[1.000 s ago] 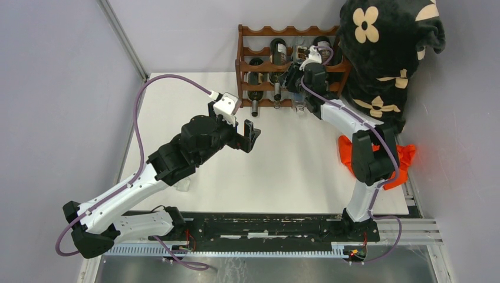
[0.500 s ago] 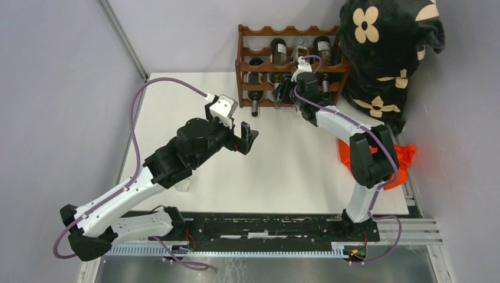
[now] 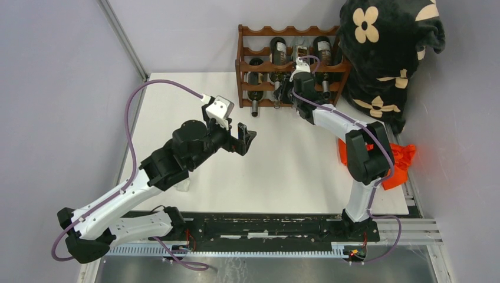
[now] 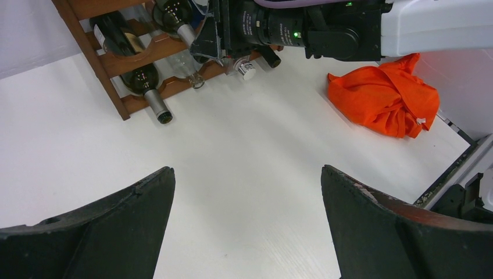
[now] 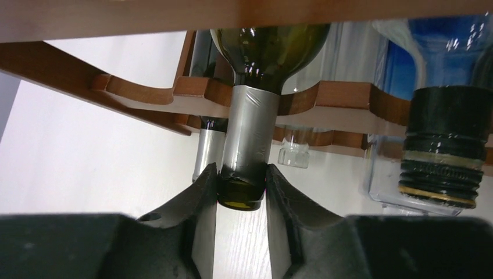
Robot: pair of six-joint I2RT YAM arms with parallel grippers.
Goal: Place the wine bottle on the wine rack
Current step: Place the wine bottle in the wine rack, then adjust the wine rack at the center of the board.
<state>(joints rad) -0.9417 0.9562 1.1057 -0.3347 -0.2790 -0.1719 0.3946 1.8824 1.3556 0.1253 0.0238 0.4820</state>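
The reddish-brown wine rack [image 3: 266, 30] stands at the table's far edge; its scalloped rails [image 5: 145, 93] fill the right wrist view. My right gripper [image 3: 288, 88] is at the rack's front, shut on the foil-wrapped neck of a green wine bottle [image 5: 251, 133]. The fingertips [image 5: 204, 186] pinch just behind the bottle's mouth, and the bottle's body lies in a rail notch. In the top view the arm hides only the neck end of this bottle. My left gripper [image 3: 246, 135] is open and empty over the table's middle, with its jaws wide apart in the left wrist view [image 4: 247, 174].
Other bottles lie in the rack [image 3: 278, 52], [image 3: 255, 88], and a black-capped bottle [image 5: 445, 145] lies right of the held one. An orange cloth [image 3: 402, 159] lies at the table's right edge. A black flowered blanket [image 3: 389, 53] hangs beside the rack.
My right gripper has moved left and lower along the rack's front with the bottle neck in it. My left arm has drifted slightly left, still open.
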